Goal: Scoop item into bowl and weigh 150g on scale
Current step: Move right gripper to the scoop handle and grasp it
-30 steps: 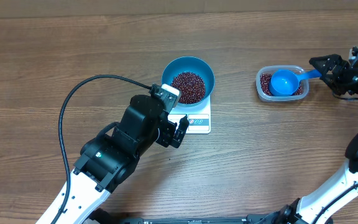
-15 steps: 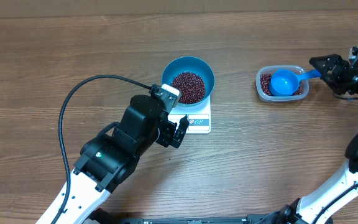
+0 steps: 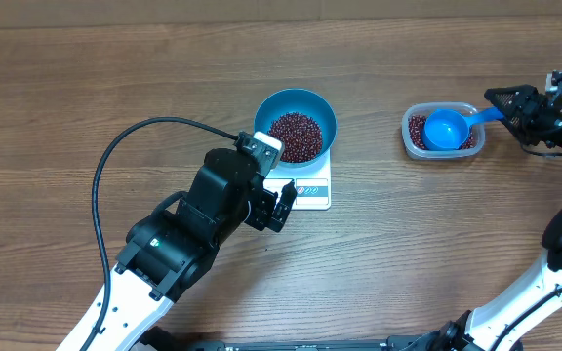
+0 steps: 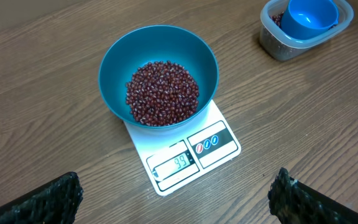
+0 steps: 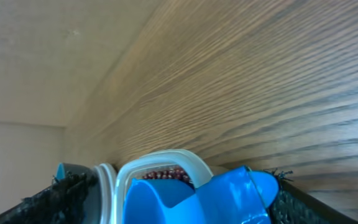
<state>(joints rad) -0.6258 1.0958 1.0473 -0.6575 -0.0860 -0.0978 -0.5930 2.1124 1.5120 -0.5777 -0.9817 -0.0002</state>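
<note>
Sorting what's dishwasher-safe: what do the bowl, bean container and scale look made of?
Bowl: likely plastic, opaque blue, smooth with soft sheen.
Container: clear plastic, beans showing through its wall.
Scale: smooth white casing, probably plastic; electronics behind its display window.

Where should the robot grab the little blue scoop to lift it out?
By its handle, coming from the right. The scoop has its round cup sitting down in the clear container on the beans, so the cup is hard to pinch. The thin handle sticks out over the rim toward the right pincer, with room on both sides.
</note>
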